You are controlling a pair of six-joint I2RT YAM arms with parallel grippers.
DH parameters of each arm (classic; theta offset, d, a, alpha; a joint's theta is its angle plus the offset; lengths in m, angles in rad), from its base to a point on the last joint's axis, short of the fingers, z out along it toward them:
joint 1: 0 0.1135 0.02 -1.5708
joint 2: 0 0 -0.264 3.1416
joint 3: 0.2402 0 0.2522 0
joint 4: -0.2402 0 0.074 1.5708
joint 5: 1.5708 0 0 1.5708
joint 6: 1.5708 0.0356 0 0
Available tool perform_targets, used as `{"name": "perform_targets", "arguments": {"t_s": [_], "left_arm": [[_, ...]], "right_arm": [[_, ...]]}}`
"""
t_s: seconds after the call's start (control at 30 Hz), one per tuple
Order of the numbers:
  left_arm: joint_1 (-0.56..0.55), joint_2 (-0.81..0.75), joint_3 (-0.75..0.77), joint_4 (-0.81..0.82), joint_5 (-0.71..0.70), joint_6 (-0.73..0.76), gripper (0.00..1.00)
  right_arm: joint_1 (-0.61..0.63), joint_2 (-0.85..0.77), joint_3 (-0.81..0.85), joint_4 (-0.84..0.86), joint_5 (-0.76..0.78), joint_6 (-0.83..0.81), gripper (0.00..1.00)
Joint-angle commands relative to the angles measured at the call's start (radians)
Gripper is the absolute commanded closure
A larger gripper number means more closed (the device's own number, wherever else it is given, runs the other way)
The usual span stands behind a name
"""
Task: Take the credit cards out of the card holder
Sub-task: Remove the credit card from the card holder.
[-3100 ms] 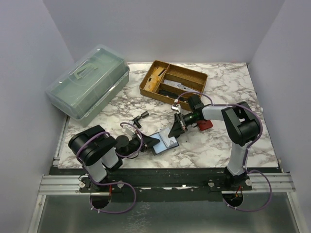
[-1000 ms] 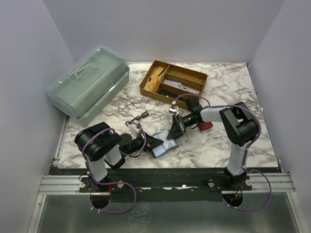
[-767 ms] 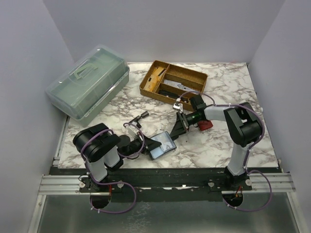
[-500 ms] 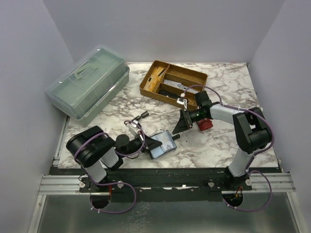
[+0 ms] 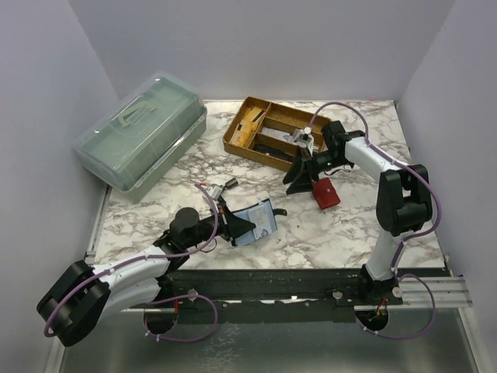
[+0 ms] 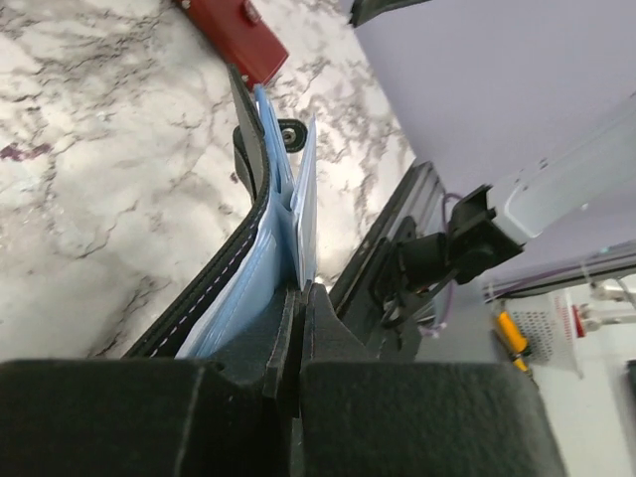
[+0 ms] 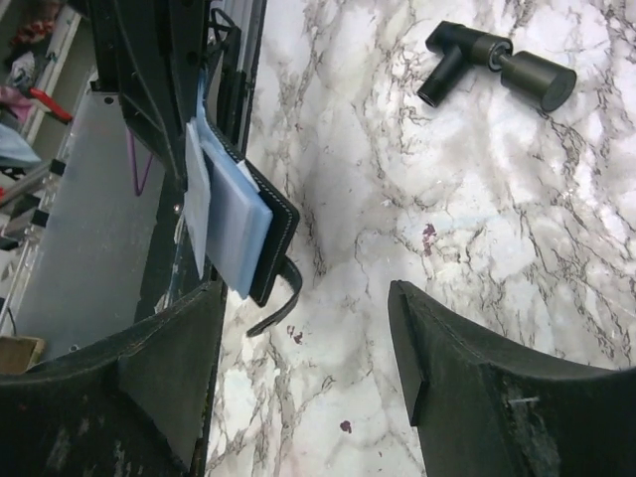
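Note:
The card holder [image 5: 242, 235] is a black leather wallet with pale blue lining, held up on edge near the table's front. My left gripper [image 5: 231, 227] is shut on its lower edge; the left wrist view shows the jaws [image 6: 301, 296] pinched together on the card holder [image 6: 248, 169]. Pale blue credit cards [image 6: 304, 189] stand in its pockets, and they show as a pale stack [image 7: 237, 214] in the right wrist view. My right gripper [image 5: 293, 183] hangs open and empty farther back, apart from the holder. Bare marble shows between the fingers of the right gripper [image 7: 308, 348].
A red wallet [image 5: 324, 192] lies just right of the right gripper. A wooden divided tray [image 5: 237, 128] stands at the back. A green lidded box [image 5: 144, 132] sits at the back left. A black tool [image 5: 227, 186] lies near the holder.
The right gripper has opened and drawn back from the card holder toward the tray. The left arm has stretched out low, carrying the holder slightly back and left.

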Motion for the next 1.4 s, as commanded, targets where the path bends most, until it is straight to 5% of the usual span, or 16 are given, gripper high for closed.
{"name": "perform_targets", "arguments": {"t_s": [0.0,0.27,0.5,0.93,1.37], "left_arm": [[0.000,-0.078,0.037,-0.218,0.028,0.145,1.00],[-0.001,-0.041,0.103,-0.231,0.085,0.217,1.00],[-0.002,-0.007,0.141,-0.231,0.122,0.258,1.00],[-0.001,0.001,0.154,-0.227,0.129,0.295,1.00],[-0.003,0.018,0.166,-0.220,0.139,0.316,1.00]], "right_arm": [[0.020,0.001,0.026,-0.166,-0.023,-0.211,0.26],[0.123,0.023,-0.007,-0.112,-0.021,-0.152,0.15],[0.158,0.064,-0.006,-0.146,-0.001,-0.237,0.16],[0.186,0.134,0.041,-0.426,-0.061,-0.585,0.51],[0.198,0.148,0.038,-0.499,-0.076,-0.662,0.74]]}}
